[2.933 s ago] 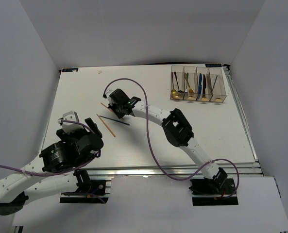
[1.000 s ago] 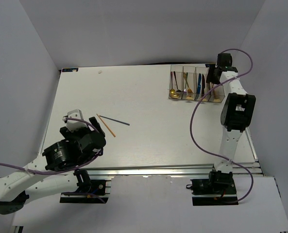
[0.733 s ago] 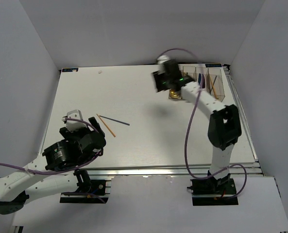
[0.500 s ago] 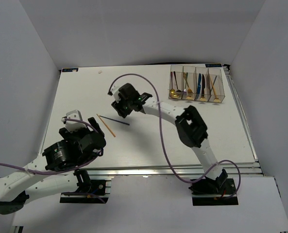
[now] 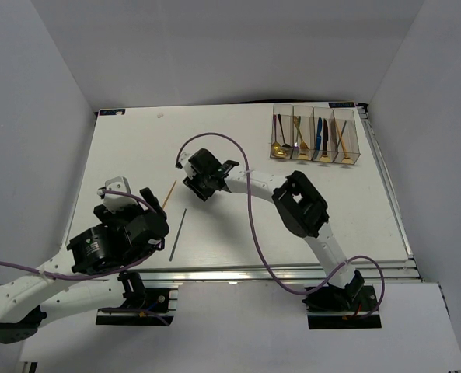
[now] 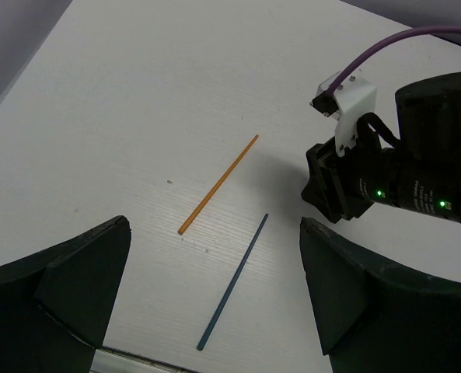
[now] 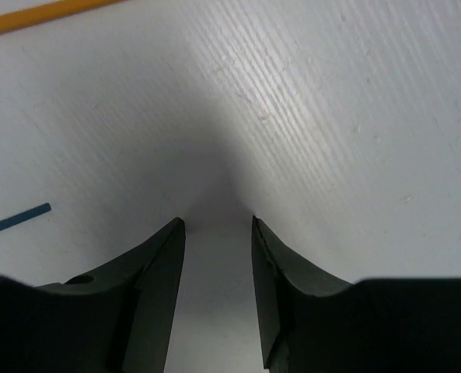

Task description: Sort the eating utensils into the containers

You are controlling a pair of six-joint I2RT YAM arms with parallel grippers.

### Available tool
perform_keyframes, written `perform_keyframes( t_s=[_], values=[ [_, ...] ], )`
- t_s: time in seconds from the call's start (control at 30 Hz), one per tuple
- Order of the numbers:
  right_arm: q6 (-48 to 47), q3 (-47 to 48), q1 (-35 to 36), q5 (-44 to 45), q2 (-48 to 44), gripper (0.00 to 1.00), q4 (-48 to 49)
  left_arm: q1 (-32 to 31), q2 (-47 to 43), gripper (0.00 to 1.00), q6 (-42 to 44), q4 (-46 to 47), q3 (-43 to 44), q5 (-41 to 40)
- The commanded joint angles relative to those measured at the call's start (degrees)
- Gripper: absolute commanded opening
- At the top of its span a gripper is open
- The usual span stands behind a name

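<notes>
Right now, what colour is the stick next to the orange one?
Blue. The blue chopstick shows best in the left wrist view.

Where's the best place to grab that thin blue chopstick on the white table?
Take the thin blue chopstick near its middle, from straight above, pinching across its width. It lies flat on the white table, clear of the thin orange chopstick, so only its long sides are grippable.

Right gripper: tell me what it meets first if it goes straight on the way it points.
The right gripper would most likely meet the bare white table first, close ahead. The blue chopstick and orange chopstick lie aside, outside that line.
</notes>
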Motion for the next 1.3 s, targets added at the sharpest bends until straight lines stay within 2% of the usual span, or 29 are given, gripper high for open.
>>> perform_keyframes(
  t_s=[0.0, 0.17, 0.23, 0.33, 0.37, 0.5, 0.67, 0.83, 1.0, 1.1, 1.13, 1.2, 1.27],
  values=[
    [3.6, -5.23, 1.08, 2.14, -3.51, 0.46, -0.47, 0.13, 0.4, 0.98, -0.69, -0.58, 0.61, -1.52],
    [13.7, -0.41, 2.4, 9.18, -5.9, 0.52, -4.5, 0.13, 0.84, 0.98, -0.25, -0.14, 0.43, -1.34],
    [23.09, 0.39, 2.83, 10.14, -7.3, 0.54, -7.05, 0.13, 1.19, 0.98, -0.16, -0.22, 0.52, -1.25],
    [34.23, -1.97, 7.04, 19.18, -10.38, 0.68, -7.85, 0.13, 1.81, 0.98, -0.16, -0.31, 0.7, -1.43],
    [37.07, -4.07, 9.75, 23.03, -11.17, 0.89, -7.33, 0.13, 1.81, 0.98, -0.16, -0.31, 0.78, -1.51],
    [47.54, -6.81, 15.48, 26.23, -11.62, 0.89, -4.69, 0.13, 0.84, 0.98, -0.86, -0.84, 0.78, -1.87],
    [58.96, -1.64, 20.93, 29.38, -6.09, 0.89, -9.33, 0.13, -1.44, 0.98, -3.5, -3.12, 1.4, -3.09],
    [64.78, -1.28, 24.46, 33.53, -3.62, 0.89, -10.66, 0.22, -5.22, 0.98, -4.9, -3.83, 1.4, -3.45],
    [65.48, -1.98, 25.34, 30.37, -0.19, 0.8, -9.69, 0.22, -6.98, 0.98, -5.26, -4.09, 1.4, -3.62],
    [66.1, -2.16, 25.43, 28.96, 1.83, 0.63, -11.18, 0.22, -7.77, 0.98, -5.87, -4.53, 1.57, -3.71],
    [66.45, -2.86, 25.43, 29.05, 1.83, 0.5, -12.15, 0.22, -8.3, 0.98, -5.87, -4.71, 1.58, -3.8],
    [66.98, -4.0, 25.34, 30.27, 1.31, 0.34, -13.47, 0.22, -8.83, 0.98, -6.13, -4.71, 1.49, -3.8],
    [66.89, -6.45, 25.34, 31.15, -0.27, 0.28, -13.74, 0.22, -9.7, 0.98, -6.14, -4.62, 1.4, -3.89]
  ],
)
